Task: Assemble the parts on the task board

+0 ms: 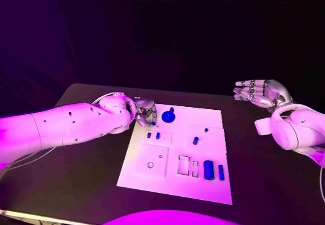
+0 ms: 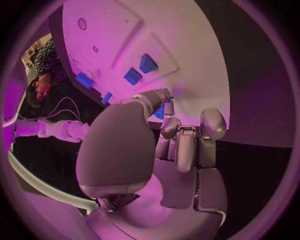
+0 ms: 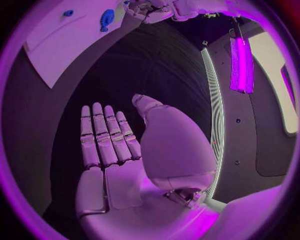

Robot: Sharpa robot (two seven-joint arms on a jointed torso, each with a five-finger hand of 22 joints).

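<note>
The white task board (image 1: 176, 180) lies mid-table. A round blue part (image 1: 168, 115) lies near its far left corner. My left hand (image 1: 143, 113) is right beside it at the board's left edge, fingers curled. In the left wrist view a bit of a small blue part (image 2: 164, 111) shows between thumb and fingers (image 2: 187, 145); whether they grip it is unclear. Two small blue pieces (image 1: 153, 135), a blue peg (image 1: 195, 140) and two long blue parts (image 1: 214, 170) are on the board. My right hand (image 1: 259, 92) hangs raised to the board's right, fingers straight, holding nothing.
The black table (image 1: 74, 174) runs wide to the left of the board and to its right. Raised white blocks with slots and a round hole (image 1: 151, 165) occupy the board's near half. The right wrist view shows the board's (image 3: 56, 40) far corner and the round part (image 3: 107, 19).
</note>
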